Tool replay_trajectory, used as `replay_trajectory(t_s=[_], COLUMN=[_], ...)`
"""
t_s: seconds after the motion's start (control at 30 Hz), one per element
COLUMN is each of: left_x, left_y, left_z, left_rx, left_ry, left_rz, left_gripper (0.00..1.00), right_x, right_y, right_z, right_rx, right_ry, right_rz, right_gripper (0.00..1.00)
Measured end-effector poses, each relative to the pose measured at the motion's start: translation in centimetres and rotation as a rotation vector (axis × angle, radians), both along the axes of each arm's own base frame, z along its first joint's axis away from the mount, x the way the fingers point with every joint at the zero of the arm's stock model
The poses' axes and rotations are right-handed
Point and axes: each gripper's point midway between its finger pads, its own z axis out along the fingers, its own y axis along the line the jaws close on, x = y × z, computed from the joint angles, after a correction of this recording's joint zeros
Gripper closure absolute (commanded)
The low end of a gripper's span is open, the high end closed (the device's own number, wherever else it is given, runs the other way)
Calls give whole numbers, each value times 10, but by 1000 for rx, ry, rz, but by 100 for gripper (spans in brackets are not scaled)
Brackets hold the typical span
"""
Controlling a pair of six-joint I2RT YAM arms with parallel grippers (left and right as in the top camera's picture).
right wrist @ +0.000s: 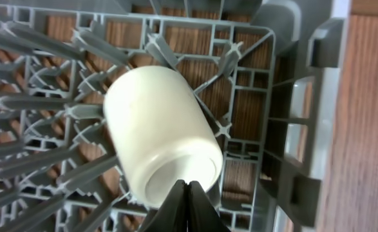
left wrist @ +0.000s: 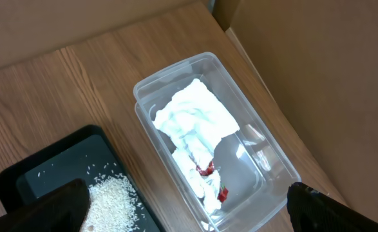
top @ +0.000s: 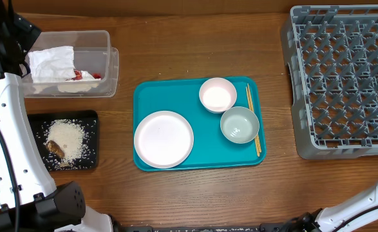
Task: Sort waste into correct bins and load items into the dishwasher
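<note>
My left gripper [left wrist: 198, 219] hangs open above the near end of the clear tub [left wrist: 266, 145], which holds the crumpled napkin [left wrist: 195, 119] and red wrapper [left wrist: 214, 183]. Beside it, the black tray [top: 92, 138] carries rice [top: 69, 136] and a brown scrap [top: 55, 149]. A white plate [top: 163, 139], white bowl [top: 217, 95], grey-green bowl [top: 239, 124] and chopsticks [top: 252, 119] rest on the teal tray [top: 143, 96]. A white cup [right wrist: 163, 142] lies on its side in a corner of the grey rack [right wrist: 292, 96]. My right gripper [right wrist: 189, 187] is shut just in front of the cup's end, with nothing seen between its fingers.
The grey rack [top: 343, 77] fills the table's right side, and its right edge runs out of the overhead view. The left arm's white links [top: 8, 142] run down the left edge past the black tray. Bare wood lies between the tub and the teal tray.
</note>
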Motion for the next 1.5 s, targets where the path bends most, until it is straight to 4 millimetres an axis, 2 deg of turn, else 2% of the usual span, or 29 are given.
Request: replay_trajectory(t_s=[0.13,0.83,1.13,1.23,1.4,1.5], left_x=[0,0,0,0,0,0], left_y=[0,0,0,0,0,0], left_z=[0,0,0,0,0,0], left_rx=[0,0,0,0,0,0], left_ry=[0,0,0,0,0,0], left_rz=[0,0,0,0,0,0], left_gripper=[0,0,0,0,0,0], right_x=[2,24,27,28,38,36], right_y=[-1,-18,-22,-20,-26,-23], right_z=[-9,2,-7,-1,31,44], right_rx=[0,-75,-75,-67,-103,-107], right_ry=[-7,-105,-99,-98,-152,-161], right_rz=[2,14,25,37,53,55], right_gripper=[96,96,96,96,96,96])
